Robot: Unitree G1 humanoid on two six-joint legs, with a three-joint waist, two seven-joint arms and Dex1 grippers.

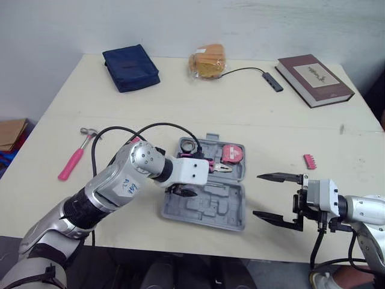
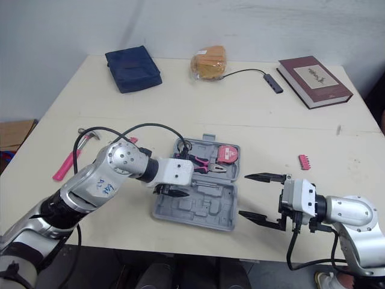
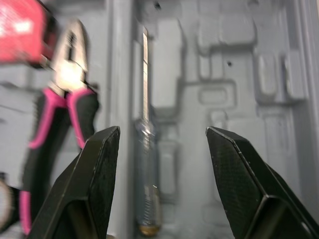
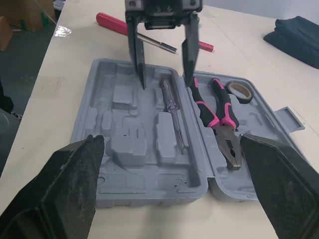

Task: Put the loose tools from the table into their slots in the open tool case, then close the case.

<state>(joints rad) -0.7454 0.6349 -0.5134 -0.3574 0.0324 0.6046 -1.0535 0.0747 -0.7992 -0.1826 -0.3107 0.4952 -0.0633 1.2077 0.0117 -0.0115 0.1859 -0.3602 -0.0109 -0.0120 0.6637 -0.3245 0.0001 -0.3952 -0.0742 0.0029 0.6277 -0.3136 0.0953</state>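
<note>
Off the tool case's (image 1: 210, 208) right side the right gripper (image 1: 257, 194) hangs wide open and empty, the left gripper (image 3: 162, 132) hovers over the case's near half, fingers spread, holding nothing, and the loose hammer (image 1: 73, 159) lies left of the case, handle slanting nearward, nearer the left arm.

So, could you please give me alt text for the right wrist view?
The open left tool hangs over an open grey case, above a screwdriver lying in it. Pink-handled pliers and a tape roll sit in the other half, a pink screwdriver lies on the table behind, and the open right tool frames the foreground.
</note>
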